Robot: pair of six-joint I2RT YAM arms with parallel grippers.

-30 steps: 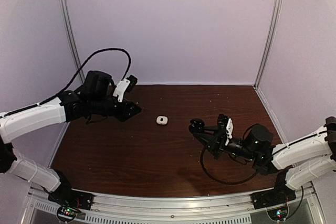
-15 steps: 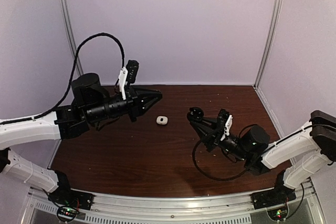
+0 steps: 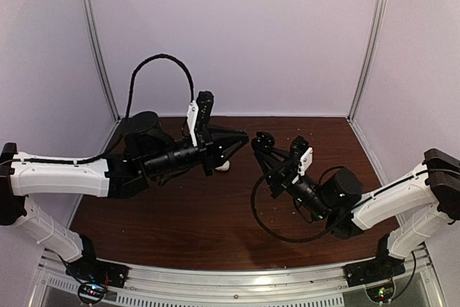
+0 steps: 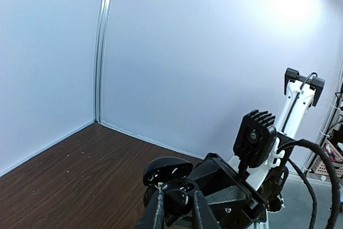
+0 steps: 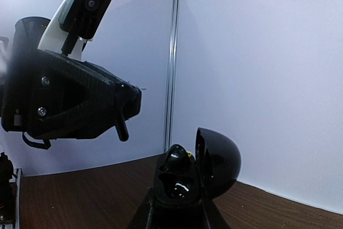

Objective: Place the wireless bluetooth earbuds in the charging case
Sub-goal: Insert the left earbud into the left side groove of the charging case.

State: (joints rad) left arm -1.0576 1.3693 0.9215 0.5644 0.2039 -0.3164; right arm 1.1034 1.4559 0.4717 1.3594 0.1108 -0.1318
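My right gripper is shut on an open black charging case and holds it up above the table's middle. In the right wrist view the case has its lid swung open to the right, and one dark earbud sits in a slot. My left gripper is shut on a black earbud, just left of the case and apart from it. The earbud's stem hangs from the left fingertips. No white earbuds show.
A small white closed case lies on the brown table under the left gripper. The right arm's black cable loops over the table. Pale walls and metal posts enclose the back and sides.
My left arm has swung from the back left to the middle, its gripper now close to the case. My right gripper has risen and moved slightly toward the back with the open case.
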